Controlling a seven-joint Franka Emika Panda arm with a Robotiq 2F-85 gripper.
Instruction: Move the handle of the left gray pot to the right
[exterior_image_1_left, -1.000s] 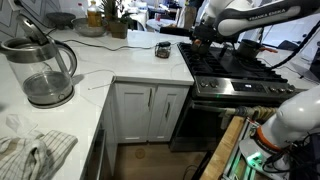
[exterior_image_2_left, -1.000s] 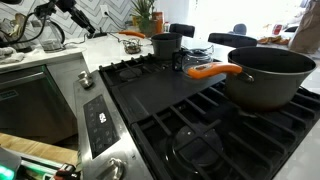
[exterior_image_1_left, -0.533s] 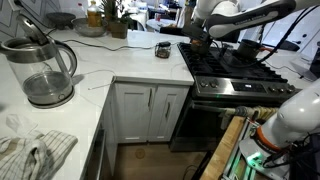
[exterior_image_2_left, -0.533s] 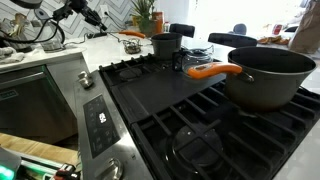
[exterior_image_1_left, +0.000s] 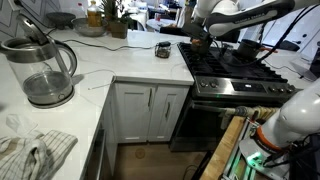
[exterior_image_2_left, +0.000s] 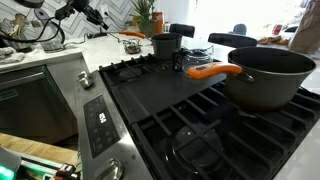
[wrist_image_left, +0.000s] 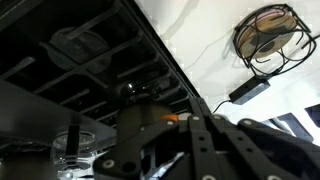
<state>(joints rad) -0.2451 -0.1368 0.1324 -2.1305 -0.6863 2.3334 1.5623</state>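
Note:
The left gray pot (exterior_image_2_left: 164, 45) is small, dark and cylindrical. It stands at the back of the stove with its orange handle (exterior_image_2_left: 131, 35) pointing left over the counter. In the wrist view only a bit of orange handle (wrist_image_left: 172, 117) shows beside the dark fingers. My gripper (exterior_image_1_left: 200, 37) hangs over the stove's front left corner, short of the pot; its dark fingers (wrist_image_left: 150, 112) look pressed together with nothing between them. The gripper shows at the upper left of the exterior view from the stove front.
A large gray pot (exterior_image_2_left: 272, 75) with an orange handle (exterior_image_2_left: 212, 71) sits on the right burner. A glass kettle (exterior_image_1_left: 42, 68) stands on the white counter, a cloth (exterior_image_1_left: 35, 155) lies near its front, and a plant (exterior_image_2_left: 146, 14) stands at the back. A wire basket (wrist_image_left: 265, 33) is on the counter.
One second ago the arm stood further right; it swung left toward the stove's front left corner. Over the last half second it moved only a little.

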